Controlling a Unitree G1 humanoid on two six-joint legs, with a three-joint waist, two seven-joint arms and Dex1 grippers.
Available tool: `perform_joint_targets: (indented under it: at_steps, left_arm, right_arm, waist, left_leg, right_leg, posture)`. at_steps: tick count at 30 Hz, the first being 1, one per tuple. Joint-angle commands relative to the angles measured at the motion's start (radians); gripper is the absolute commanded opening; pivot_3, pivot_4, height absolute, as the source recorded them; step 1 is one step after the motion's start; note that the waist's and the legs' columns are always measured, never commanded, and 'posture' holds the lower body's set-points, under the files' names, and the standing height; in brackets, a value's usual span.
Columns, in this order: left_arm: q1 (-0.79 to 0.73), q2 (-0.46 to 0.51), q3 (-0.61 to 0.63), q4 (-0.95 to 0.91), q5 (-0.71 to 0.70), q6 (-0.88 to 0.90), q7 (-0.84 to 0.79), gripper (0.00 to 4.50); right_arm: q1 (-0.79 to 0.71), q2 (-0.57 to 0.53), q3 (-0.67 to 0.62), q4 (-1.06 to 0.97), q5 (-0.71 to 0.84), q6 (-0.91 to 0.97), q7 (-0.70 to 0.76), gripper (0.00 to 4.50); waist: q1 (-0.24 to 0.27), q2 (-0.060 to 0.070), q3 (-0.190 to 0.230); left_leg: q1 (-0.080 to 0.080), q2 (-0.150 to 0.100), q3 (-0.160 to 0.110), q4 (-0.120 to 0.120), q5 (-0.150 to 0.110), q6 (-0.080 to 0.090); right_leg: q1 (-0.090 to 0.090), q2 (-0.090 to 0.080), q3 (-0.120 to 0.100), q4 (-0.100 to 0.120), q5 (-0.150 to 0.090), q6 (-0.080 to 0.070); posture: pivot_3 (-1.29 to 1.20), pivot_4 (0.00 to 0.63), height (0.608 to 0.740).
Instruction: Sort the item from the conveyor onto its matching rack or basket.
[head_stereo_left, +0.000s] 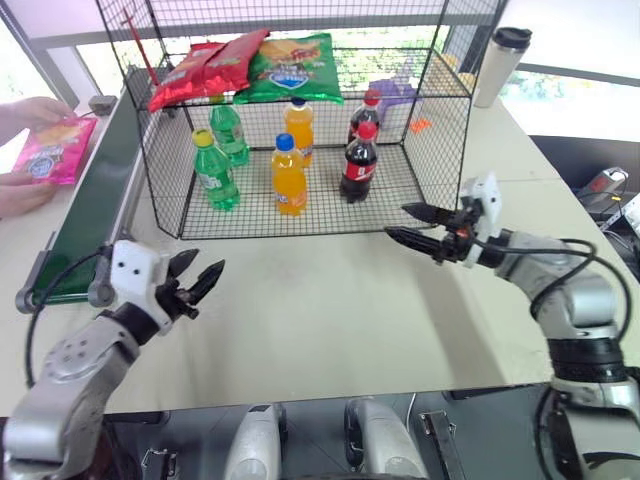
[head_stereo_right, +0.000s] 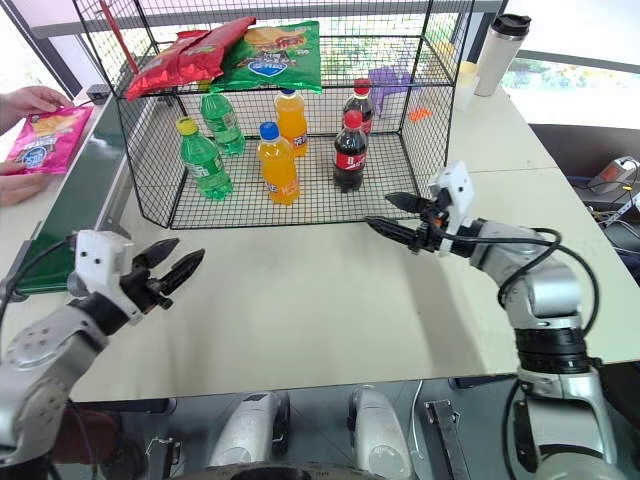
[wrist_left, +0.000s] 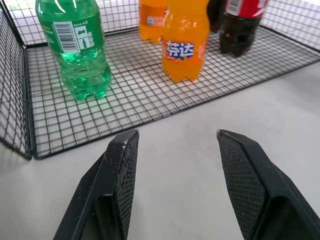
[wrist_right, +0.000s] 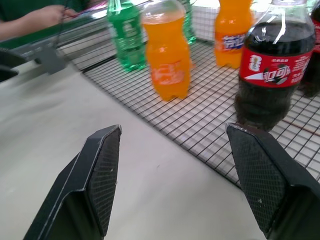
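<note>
Head views: both tools hover over the bare counter (head_stereo_left: 330, 300) nearest you. Left tool (head_stereo_left: 200, 283) has its fingers spread, nothing between them; right tool (head_stereo_left: 420, 228) likewise spread and empty, just in front of the rack (head_stereo_left: 160, 190). Magenta chip bag (head_stereo_left: 58, 148) lies at the far left beside the conveyor (head_stereo_left: 95, 205), under a person's hands (head_stereo_left: 35, 112). Risk: you reach while those hands are on the bag.

Left wrist view: spread fingers (wrist_left: 120, 175) face the rack's lower floor, green bottle (wrist_left: 77, 45) and orange bottle (wrist_left: 185, 42) standing. Risk: a low swing topples them.

Right wrist view: cola bottle (wrist_right: 272, 75) stands close ahead of the spread tool. Risk: you clip it turning toward the belt.
</note>
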Motion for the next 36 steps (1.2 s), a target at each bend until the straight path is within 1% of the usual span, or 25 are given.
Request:
perform_joint_targets:
  at_steps: [1,3,7,14,17,21,27,36]
  left_arm:
    - [0.025,0.044,0.06,-0.052,-0.059,0.032,-0.031,2.58]
    - [0.03,0.058,0.065,-0.047,-0.047,0.02,-0.035,2.58]
    - [0.03,0.068,0.058,-0.015,-0.034,0.052,-0.002,2.58]
    - [0.003,0.024,0.037,-0.01,0.055,0.051,0.122,2.58]
    - [0.001,0.015,0.027,-0.01,0.082,0.049,0.145,2.58]
    - [-0.003,0.007,0.042,0.007,0.043,0.061,0.114,2.58]
    - [0.013,0.003,0.067,0.021,0.003,0.028,0.054,2.58]
    - [0.018,0.005,0.059,0.014,-0.003,0.036,0.049,2.58]
  right_arm:
    - [0.003,-0.021,-0.012,-0.062,0.031,0.023,0.021,3.42]
    - [0.004,-0.017,-0.014,-0.072,0.035,0.029,0.013,3.42]
    - [0.02,0.025,-0.013,-0.074,0.031,0.025,-0.023,3.42]
    - [0.014,0.063,0.004,-0.039,-0.012,-0.02,-0.053,3.42]
    - [0.006,0.07,0.013,-0.025,-0.03,-0.04,-0.063,3.42]
    - [-0.003,0.077,0.015,-0.009,-0.044,-0.058,-0.071,3.42]
    - [-0.005,0.079,0.022,-0.002,-0.056,-0.052,-0.084,3.42]
    - [-0.007,0.078,0.031,-0.005,-0.066,-0.043,-0.102,3.42]
  waist:
    - [-0.001,0.0,0.0]
    - [-0.001,0.0,0.0]
    - [0.0,0.0,0.0]
    - [0.001,0.0,0.0]
    - [0.0,0.0,0.0]
    - [0.0,0.0,0.0]
    - [0.0,0.0,0.0]
    - [0.0,0.0,0.0]
  left_leg:
    - [0.0,0.0,0.0,0.0,0.0,0.0]
    - [0.0,0.0,0.0,0.0,0.0,0.0]
    - [0.0,0.0,0.0,0.0,0.0,0.0]
    - [0.0,0.0,0.0,0.0,0.0,0.0]
    - [0.0,0.0,0.0,0.0,0.0,0.0]
    - [0.0,0.0,0.0,0.0,0.0,0.0]
    - [0.0,0.0,0.0,0.0,0.0,0.0]
    - [0.0,0.0,0.0,0.0,0.0,0.0]
  right_leg:
    - [0.0,0.0,0.0,0.0,0.0,0.0]
    - [0.0,0.0,0.0,0.0,0.0,0.0]
    - [0.0,0.0,0.0,0.0,0.0,0.0]
    - [0.0,0.0,0.0,0.0,0.0,0.0]
    - [0.0,0.0,0.0,0.0,0.0,0.0]
    - [0.0,0.0,0.0,0.0,0.0,0.0]
    - [0.0,0.0,0.0,0.0,0.0,0.0]
    - [0.0,0.0,0.0,0.0,0.0,0.0]
  posture:
    - [0.0,0.15,0.74]
    - [0.0,0.15,0.74]
    - [0.0,0.15,0.74]
    - [0.0,0.15,0.74]
    - [0.0,0.15,0.74]
    - [0.0,0.15,0.74]
    - [0.0,0.15,0.74]
    - [0.0,0.15,0.74]
